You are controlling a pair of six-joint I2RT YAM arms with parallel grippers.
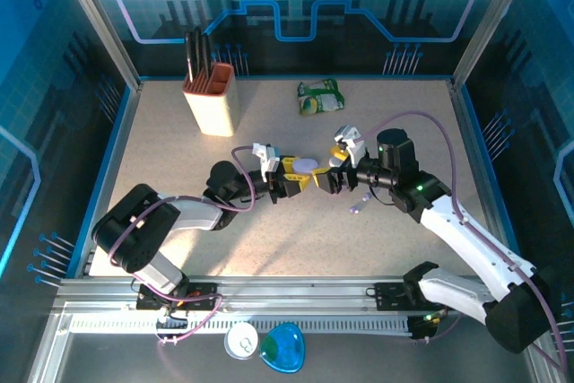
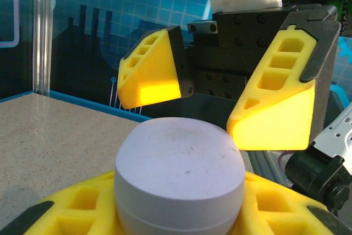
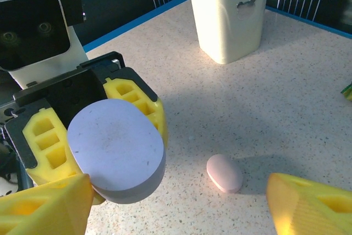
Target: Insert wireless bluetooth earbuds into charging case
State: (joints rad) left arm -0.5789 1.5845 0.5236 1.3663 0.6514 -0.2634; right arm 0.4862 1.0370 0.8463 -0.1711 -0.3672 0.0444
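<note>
Speckled beige table (image 1: 161,154), blue rim (image 1: 269,79), glowing blue circuit-pattern walls (image 1: 296,6)

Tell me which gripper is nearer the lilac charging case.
Left. The left gripper has its jaws shut on the lilac charging case, gripping it by its sides. The right gripper faces it from the opposite side, jaws open, close by.

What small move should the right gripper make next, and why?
Probably ease the right gripper forward and close it on the lid: the lilac case sits clamped in the left gripper, its lid shut, with the right jaws open just before it.
</note>
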